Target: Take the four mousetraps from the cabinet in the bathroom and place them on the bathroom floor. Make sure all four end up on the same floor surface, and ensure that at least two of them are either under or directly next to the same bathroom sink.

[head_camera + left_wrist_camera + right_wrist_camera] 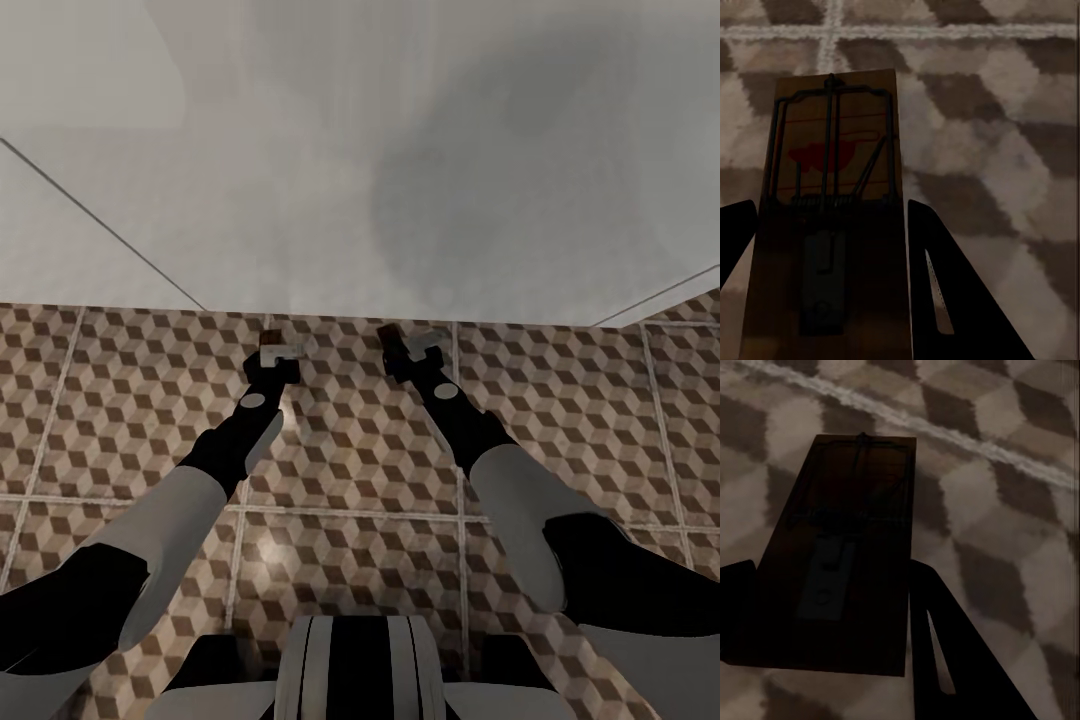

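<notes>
Head view: two arms out in front, low over the bathroom floor (130, 400), close to the pale wall (350, 150). Left jaws (278, 349) shut on a small mousetrap (272, 338). Right jaws (412, 345) shut on a second mousetrap (388, 340). Both traps just above the cube-pattern tiles, near the foot of the wall, a little apart from each other. Neither arm clearly nearer to the floor.

Left wrist view: mousetrap (832, 202) pinched between the two dark fingers (960, 300), its long side running straight out from the jaws. Tan wood, dark wire bar and spring, a red mark in the middle. Tiles right under it, so only a short way down.

Right wrist view: second mousetrap (840, 555) held the same way, long side pointing away from the jaws, turned a bit to one side. Very dark in shadow, wire parts hard to make out. Pale grout line (945, 435) on the floor just past its far end.
</notes>
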Tool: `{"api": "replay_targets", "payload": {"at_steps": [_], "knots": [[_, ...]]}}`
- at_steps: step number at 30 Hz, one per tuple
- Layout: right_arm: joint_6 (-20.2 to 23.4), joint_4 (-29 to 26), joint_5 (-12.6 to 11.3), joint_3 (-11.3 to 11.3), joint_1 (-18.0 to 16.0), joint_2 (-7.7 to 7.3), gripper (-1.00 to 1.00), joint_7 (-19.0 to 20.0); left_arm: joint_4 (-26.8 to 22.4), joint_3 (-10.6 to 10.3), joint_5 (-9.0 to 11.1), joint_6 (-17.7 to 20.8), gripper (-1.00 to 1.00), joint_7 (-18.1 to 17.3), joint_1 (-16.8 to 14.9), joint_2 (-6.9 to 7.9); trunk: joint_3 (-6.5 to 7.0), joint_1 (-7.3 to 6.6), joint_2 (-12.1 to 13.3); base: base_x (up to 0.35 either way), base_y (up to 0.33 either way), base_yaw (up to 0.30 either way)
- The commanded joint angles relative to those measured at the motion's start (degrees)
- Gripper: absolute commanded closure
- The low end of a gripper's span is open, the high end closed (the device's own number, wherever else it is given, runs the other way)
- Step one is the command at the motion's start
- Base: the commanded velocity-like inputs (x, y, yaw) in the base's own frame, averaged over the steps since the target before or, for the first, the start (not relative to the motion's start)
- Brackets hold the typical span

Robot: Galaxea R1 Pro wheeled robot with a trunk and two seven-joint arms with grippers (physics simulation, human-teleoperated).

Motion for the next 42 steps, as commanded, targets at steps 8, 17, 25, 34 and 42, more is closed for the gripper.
{"api": "replay_targets", "payload": {"at_steps": [8,17,25,34,42], "knots": [[-7.44,4.45,0.23,-0.10,-0.02,-0.72,1.00,-0.22,-0.05,-1.36,0.65,-0.05,1.00,0.72,-0.01,0.04,-0.02,-0.01,-0.01,0.000,0.000,0.000],[-8.13,4.98,0.23,-0.04,-0.02,-0.76,1.00,-0.27,0.06,-1.49,0.66,0.00,1.00,0.73,0.03,-0.30,-0.02,-0.01,-0.01,0.000,0.000,0.000],[-8.28,6.98,0.29,0.04,-0.02,-0.62,1.00,-0.27,0.71,-1.67,0.66,0.01,1.00,0.73,0.04,-0.42,-0.02,-0.01,-0.01,0.000,0.000,0.000],[-8.44,8.05,0.30,0.05,-0.02,-0.63,1.00,-0.27,2.48,-1.69,0.66,-0.05,1.00,0.73,0.04,-0.69,-0.02,-0.01,-0.01,0.000,0.000,0.000],[-8.50,8.41,0.32,0.05,-0.02,-0.75,1.00,-0.27,3.63,-1.85,0.66,-0.11,1.00,0.73,0.04,-0.75,-0.02,-0.01,-0.01,0.000,0.000,0.000]]}}
